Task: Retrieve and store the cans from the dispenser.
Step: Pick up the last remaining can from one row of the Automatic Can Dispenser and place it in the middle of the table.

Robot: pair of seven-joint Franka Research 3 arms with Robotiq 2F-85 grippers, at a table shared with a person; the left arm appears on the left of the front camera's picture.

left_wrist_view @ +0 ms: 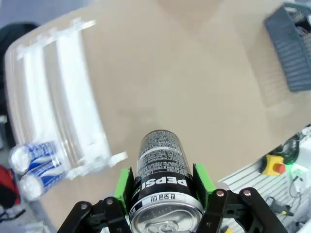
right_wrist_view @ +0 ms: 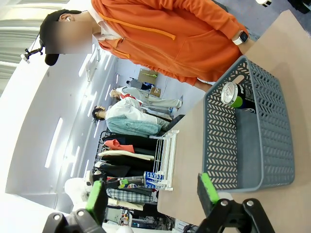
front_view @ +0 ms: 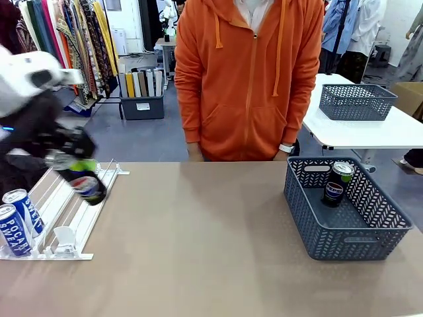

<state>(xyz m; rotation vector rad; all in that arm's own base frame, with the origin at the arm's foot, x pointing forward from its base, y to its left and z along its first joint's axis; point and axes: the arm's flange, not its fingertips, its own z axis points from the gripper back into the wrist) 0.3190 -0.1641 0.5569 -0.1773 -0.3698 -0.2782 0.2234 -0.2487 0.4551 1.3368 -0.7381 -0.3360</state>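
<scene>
Your left jaws are clamped on the sides of a dark can (left_wrist_view: 162, 167) with "PEPSI" readable on its label. They hold it tilted over the clear plastic dispenser (front_view: 79, 221). Two blue-and-white Pocari Sweat cans (front_view: 14, 231) sit at the near end of the dispenser's lanes. Your right jaws stand wide apart, gripping nothing. On the desk (front_view: 198, 251), the grey mesh basket (front_view: 317, 228) holds one upright Pepsi-logo can with a green band (front_view: 336, 185).
</scene>
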